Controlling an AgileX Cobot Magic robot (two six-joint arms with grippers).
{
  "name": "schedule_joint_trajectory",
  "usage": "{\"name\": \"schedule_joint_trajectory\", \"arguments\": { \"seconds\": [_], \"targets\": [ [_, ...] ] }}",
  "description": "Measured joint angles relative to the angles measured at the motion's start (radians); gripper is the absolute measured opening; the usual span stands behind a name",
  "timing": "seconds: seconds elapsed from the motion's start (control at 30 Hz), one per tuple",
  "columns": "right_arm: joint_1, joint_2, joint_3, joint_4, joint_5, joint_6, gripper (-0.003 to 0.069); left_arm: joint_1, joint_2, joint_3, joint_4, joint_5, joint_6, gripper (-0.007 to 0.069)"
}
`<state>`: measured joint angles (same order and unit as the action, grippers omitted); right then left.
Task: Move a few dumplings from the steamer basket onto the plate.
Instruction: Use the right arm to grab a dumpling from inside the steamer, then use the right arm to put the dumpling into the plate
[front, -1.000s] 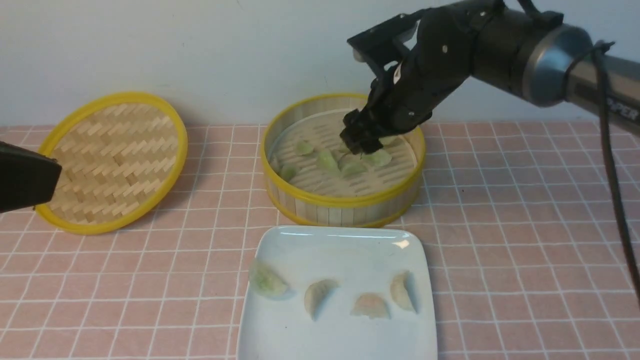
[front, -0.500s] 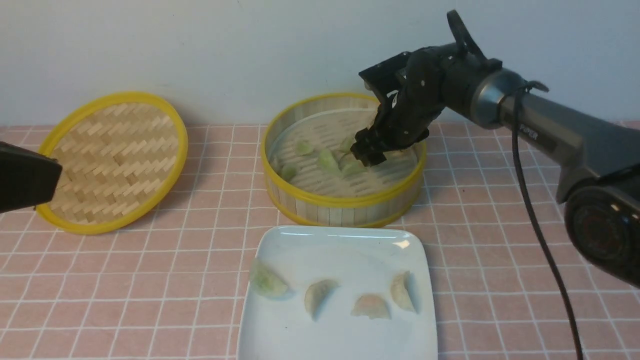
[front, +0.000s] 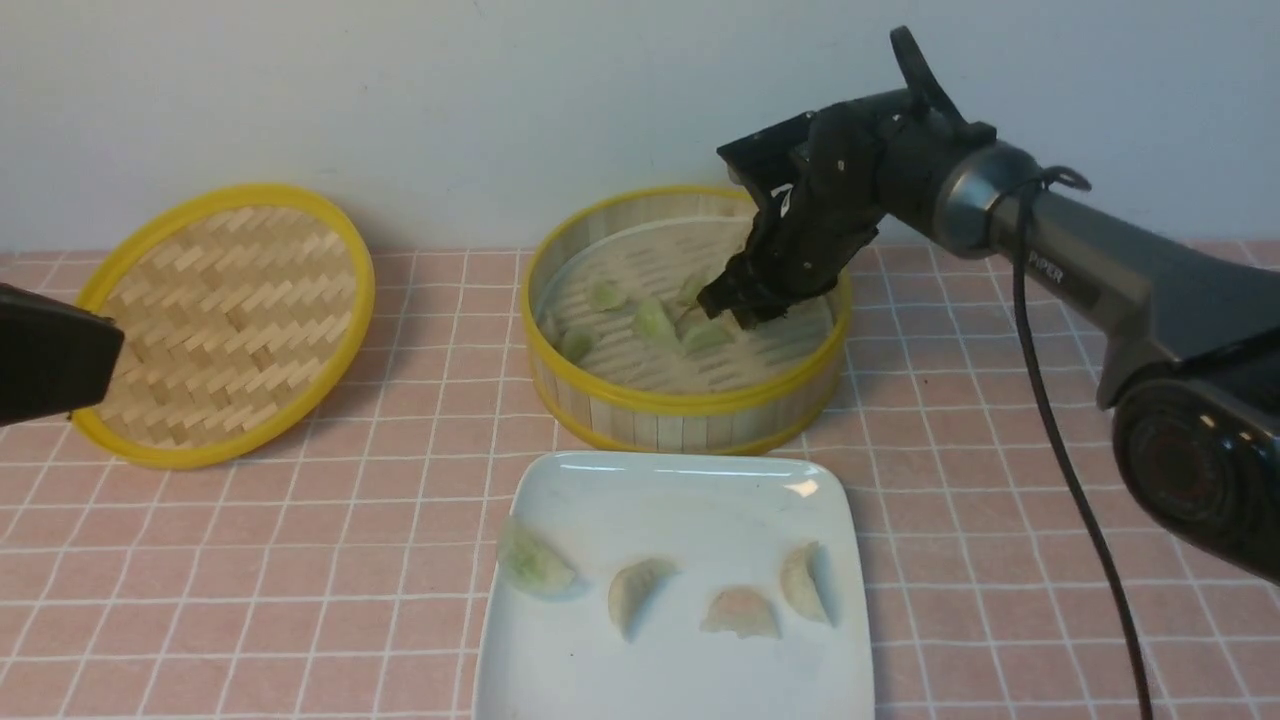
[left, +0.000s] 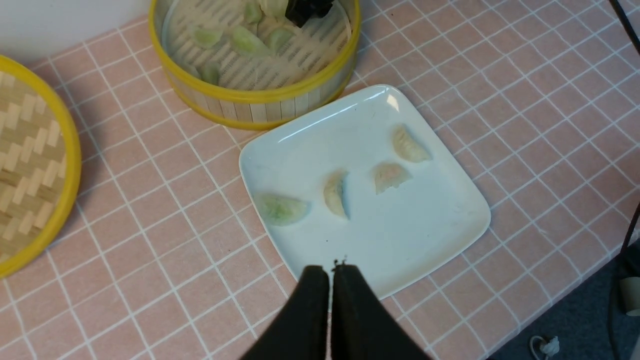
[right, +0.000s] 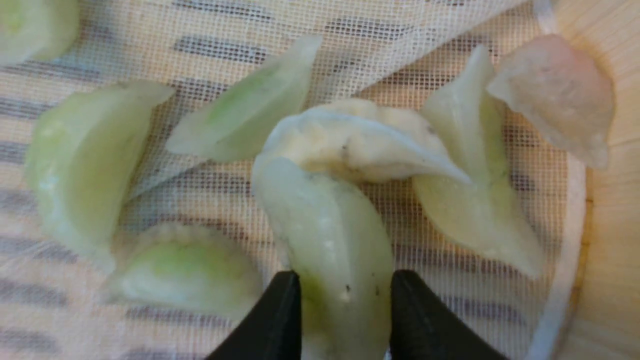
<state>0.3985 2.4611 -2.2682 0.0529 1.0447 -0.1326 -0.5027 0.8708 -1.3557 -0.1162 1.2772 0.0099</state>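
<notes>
Right gripper (right: 345, 290): black fingers pressed on both flanks of pale green crescent dumpling (right: 330, 235), clamped across narrow width for secure lift. Dumpling low on white mesh liner (right: 400, 30) inside round bamboo steamer basket (front: 690, 405). Whitish dumpling (right: 360, 145) leans on its far end and may drag along.
Left gripper (left: 330, 272): closed, empty, parked high to left of glossy white square plate (left: 425, 225).
Plate: just before basket, short carry. Row of four dumplings (front: 635, 590) on far half, near half bare.
Flat woven yellow-rimmed lid (front: 225, 320): set aside left, leaving basket open.
</notes>
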Motion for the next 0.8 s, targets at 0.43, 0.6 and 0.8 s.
{"name": "schedule_joint_trajectory", "arguments": {
  "seconds": [0.43, 0.6, 0.8],
  "targets": [
    [0.002, -0.244, -0.065, 0.161, 0.203, 0.004, 0.0209, 0.0, 0.0, 0.0, 0.001, 0.0, 0.0, -0.0006],
    [0.068, -0.515, 0.338, 0.205, 0.203, -0.006, 0.0209, 0.0, 0.0, 0.0, 0.003, 0.0, 0.0, -0.0006],
    [0.163, -0.603, 0.699, 0.211, 0.134, -0.001, 0.0209, 0.0, 0.0, 0.0, 0.003, 0.0, 0.012, -0.0006]
  ]
}}
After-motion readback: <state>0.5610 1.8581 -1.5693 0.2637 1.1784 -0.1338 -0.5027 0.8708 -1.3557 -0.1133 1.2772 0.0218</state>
